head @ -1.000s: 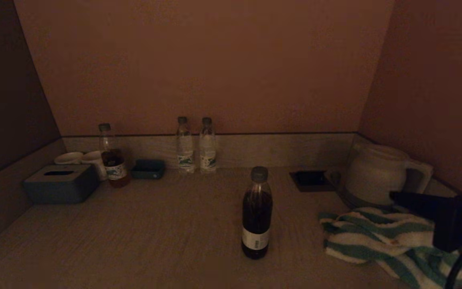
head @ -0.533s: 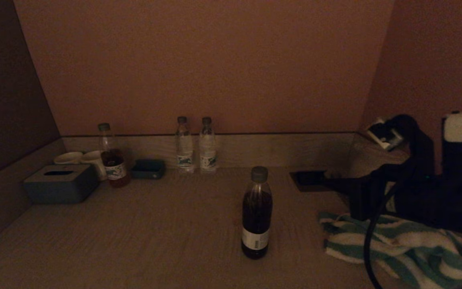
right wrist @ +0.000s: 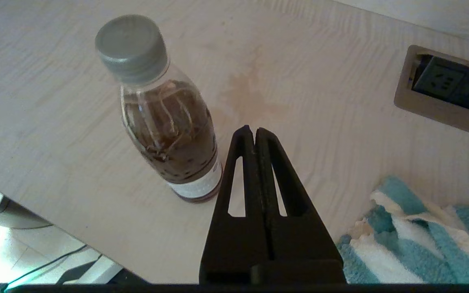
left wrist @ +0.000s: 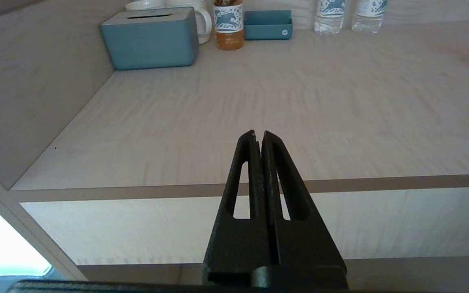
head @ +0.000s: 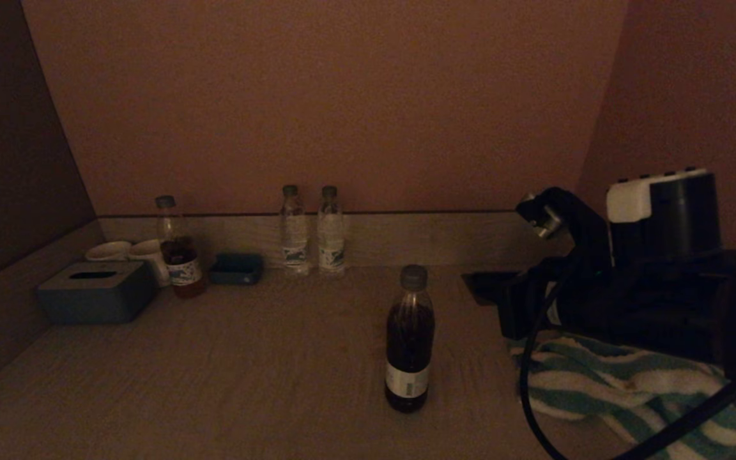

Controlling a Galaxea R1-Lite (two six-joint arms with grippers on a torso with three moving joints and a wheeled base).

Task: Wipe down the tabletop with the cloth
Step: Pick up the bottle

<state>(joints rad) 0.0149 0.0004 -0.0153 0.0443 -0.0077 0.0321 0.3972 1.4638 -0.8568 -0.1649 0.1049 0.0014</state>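
- One broad tabletop (head: 246, 358) of pale wood-grain laminate fills the scene, with a low matching rim along its back and sides and plain walls rising behind.
- Right arm, black and bulky, reaches in from the right over the near right part of the surface; a black cable loops down in front of it.
- Striped teal-and-white cloth (head: 604, 383) lies bunched on the tabletop at the near right, under that arm.
- Grey-blue tissue box (head: 96, 292) sits at the far left, by the side rim, with two white cups (head: 126, 252) just behind it.
- Dark drink bottle (head: 409, 338) with a grey cap stands upright near the middle, well left of the cloth.
- Right gripper (right wrist: 254, 132) hangs above bare surface between that bottle and the cloth, its fingers pressed together with nothing between them; a faint brownish stain (right wrist: 246, 95) marks the wood just beyond the tips.
- Left gripper (left wrist: 258, 134) hangs at the near edge of the tabletop, off to the left and over no object, its fingers also together and empty.
- Two clear water bottles (head: 312, 230) stand side by side against the back rim.
- Half-full amber bottle (head: 176, 255) stands beside the cups.
- Small blue tray (head: 236, 269) sits right of the amber bottle.
- Recessed power socket (right wrist: 448, 91) is set into the surface beyond the cloth.
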